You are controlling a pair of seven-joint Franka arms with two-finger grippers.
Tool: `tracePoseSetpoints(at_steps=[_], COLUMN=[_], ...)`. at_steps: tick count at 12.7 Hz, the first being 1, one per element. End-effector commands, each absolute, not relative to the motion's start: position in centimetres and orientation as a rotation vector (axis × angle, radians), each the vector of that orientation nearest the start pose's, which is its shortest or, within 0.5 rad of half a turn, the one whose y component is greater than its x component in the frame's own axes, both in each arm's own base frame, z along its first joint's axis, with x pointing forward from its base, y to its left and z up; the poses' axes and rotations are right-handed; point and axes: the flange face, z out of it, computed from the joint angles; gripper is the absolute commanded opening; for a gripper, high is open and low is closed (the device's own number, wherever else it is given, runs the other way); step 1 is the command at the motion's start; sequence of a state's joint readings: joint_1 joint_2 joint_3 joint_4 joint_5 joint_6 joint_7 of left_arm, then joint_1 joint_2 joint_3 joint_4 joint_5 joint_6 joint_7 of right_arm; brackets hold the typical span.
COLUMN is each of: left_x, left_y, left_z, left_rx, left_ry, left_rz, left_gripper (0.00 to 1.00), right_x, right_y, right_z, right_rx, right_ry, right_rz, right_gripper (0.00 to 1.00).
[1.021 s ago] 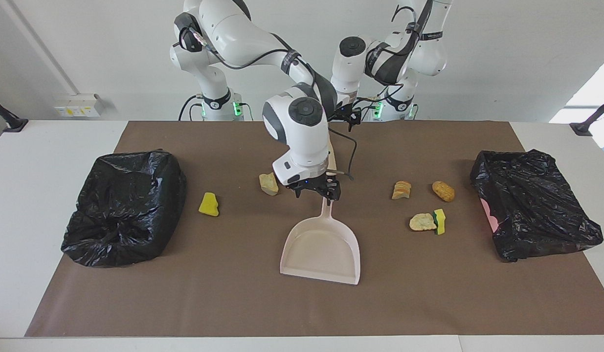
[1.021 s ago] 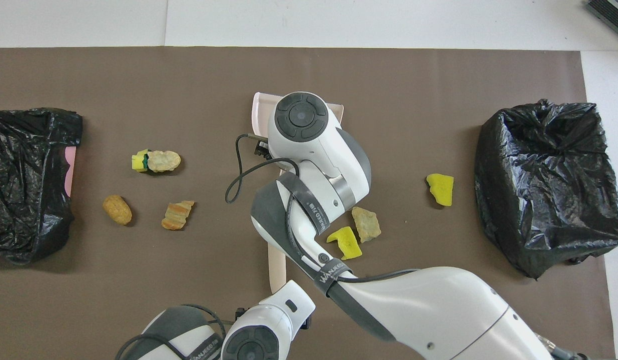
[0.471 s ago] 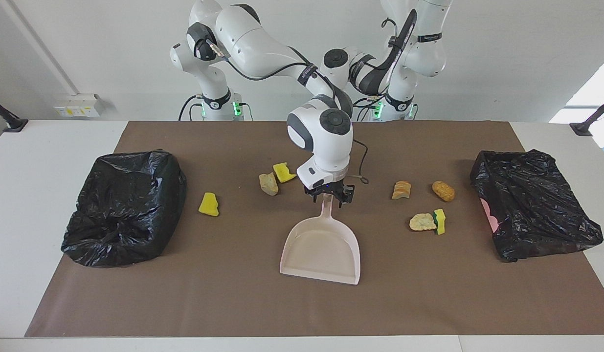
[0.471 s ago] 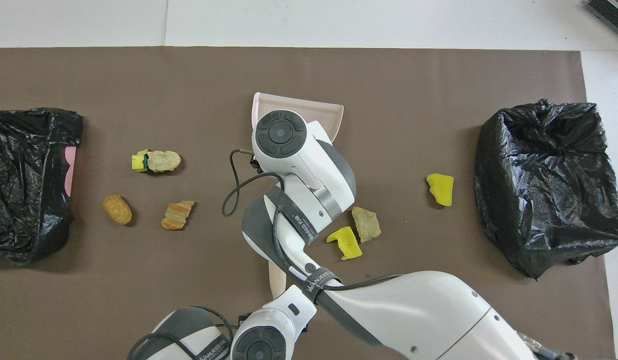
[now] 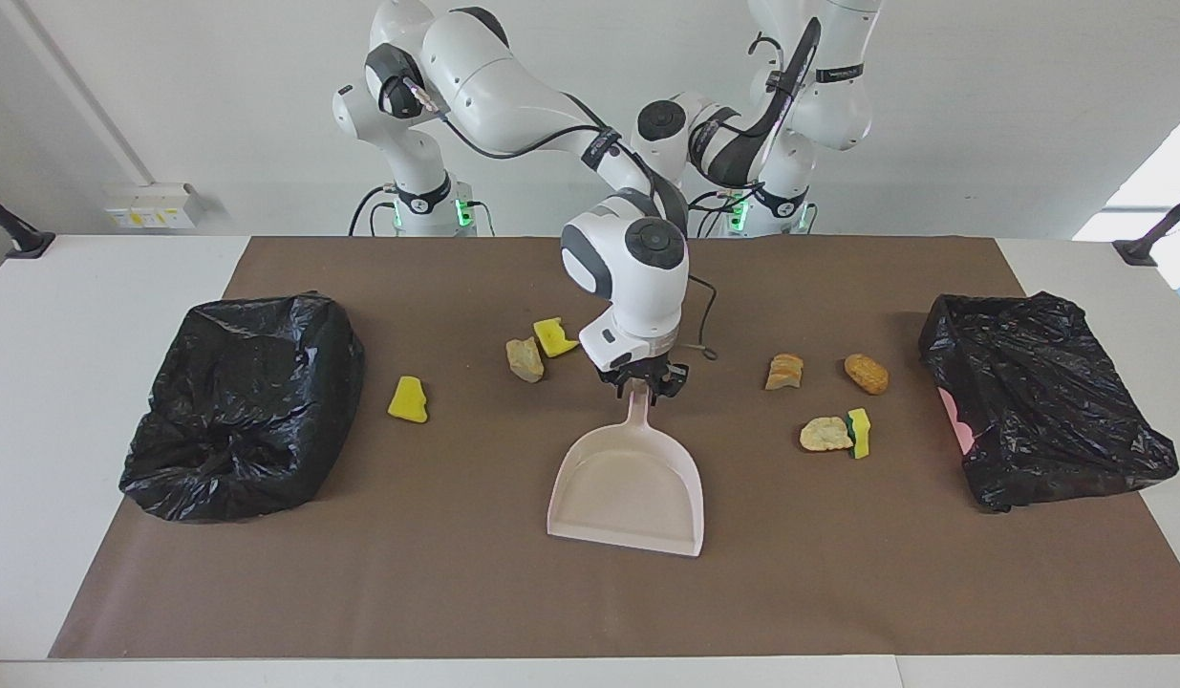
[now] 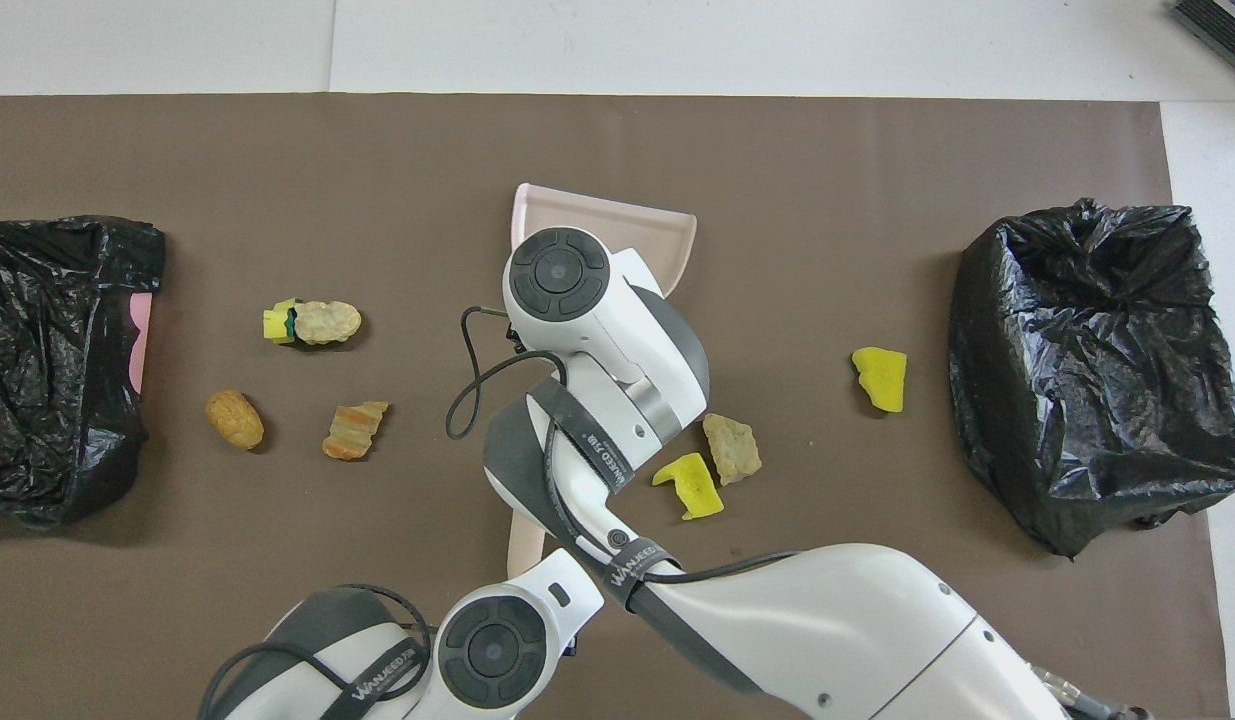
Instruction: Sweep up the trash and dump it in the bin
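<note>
My right pincer (image 5: 641, 384) is clamping the dustpan (image 5: 629, 489) handle, with trash (image 5: 525, 359) lying beside it on the worktop (image 5: 456, 592).

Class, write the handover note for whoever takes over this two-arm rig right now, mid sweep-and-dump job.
Right gripper: closed on the handle of the pale pink plastic dustpan, which lies on the brown mat at mid-table.
Left arm: moving, folded back by its base, gripper hidden.
Trash chunks: seven, yellow sponge and tan bread-like, all loose on the mat, none in the pan.
Done: dustpan grasped.
Left: sweep everything in, dump into a black-bagged bin.
</note>
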State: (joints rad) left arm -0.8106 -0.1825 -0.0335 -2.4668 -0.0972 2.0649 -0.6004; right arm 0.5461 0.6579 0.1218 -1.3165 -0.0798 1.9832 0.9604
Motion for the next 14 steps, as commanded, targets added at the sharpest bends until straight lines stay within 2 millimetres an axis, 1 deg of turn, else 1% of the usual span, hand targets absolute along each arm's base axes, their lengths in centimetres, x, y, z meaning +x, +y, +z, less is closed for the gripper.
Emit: tracePoseSetpoints(at_steps=[1,2,3,4,5,6,7,8,9,10,11,12,13,14], left_x=[29.5,30.3,31.0,31.8,32.7,33.8,35.0,36.8,38.5,39.9,41.4,42.9,44.0,44.9], left_y=[-28.9,-27.1,-25.2,-22.8,-20.5,-18.6,-16.6,-13.9,-11.2,-8.2,-5.5,-3.2,-1.4,0.8], left_z=[37.4,38.6,39.9,41.4,42.4,43.2,43.9,44.6,44.6,44.3,44.4,44.4,44.2,44.0], left_rx=[-3.005,-3.012,-3.025,-3.045,-3.061,-3.069,-3.079,-3.099,-3.119,-3.139,-3.147,-3.137,-3.129,-3.108], left_ry=[0.325,0.331,0.326,0.319,0.309,0.263,0.188,0.104,0.050,-0.008,-0.066,-0.107,-0.150,-0.204], left_rz=[0.420,0.436,0.446,0.451,0.461,0.489,0.504,0.480,0.472,0.453,0.393,0.320,0.303,0.304], left_gripper=[0.00,0.00,0.00,0.00,0.00,0.00,0.00,0.00,0.00,0.00,0.00,0.00,0.00,0.00], right_x=[58.1,58.3,58.8,58.8,58.8,59.1,59.5,59.7,59.7,60.0,59.8,59.8,59.7,59.8], right_y=[43.4,43.0,42.1,41.9,41.8,41.1,40.5,39.8,39.2,38.5,38.2,37.8,37.0,36.1], right_z=[36.8,37.9,38.7,39.6,40.2,41.2,41.8,42.7,43.6,43.9,43.9,44.0,44.3,44.4], right_rx=[-3.121,-3.117,-3.119,-3.109,-3.107,-3.098,-3.105,-3.095,-3.067,-3.058,-3.070,-3.070,-3.068,-3.064], right_ry=[0.444,0.444,0.461,0.466,0.462,0.433,0.309,0.147,0.048,-0.033,-0.136,-0.273,-0.403,-0.513], right_rz=[-0.068,-0.081,-0.077,-0.090,-0.100,-0.115,-0.111,-0.100,-0.078,-0.065,-0.038,-0.022,0.004,0.047], right_gripper=[0.00,0.00,0.00,0.00,0.00,0.00,0.00,0.00,0.00,0.00,0.00,0.00,0.00,0.00])
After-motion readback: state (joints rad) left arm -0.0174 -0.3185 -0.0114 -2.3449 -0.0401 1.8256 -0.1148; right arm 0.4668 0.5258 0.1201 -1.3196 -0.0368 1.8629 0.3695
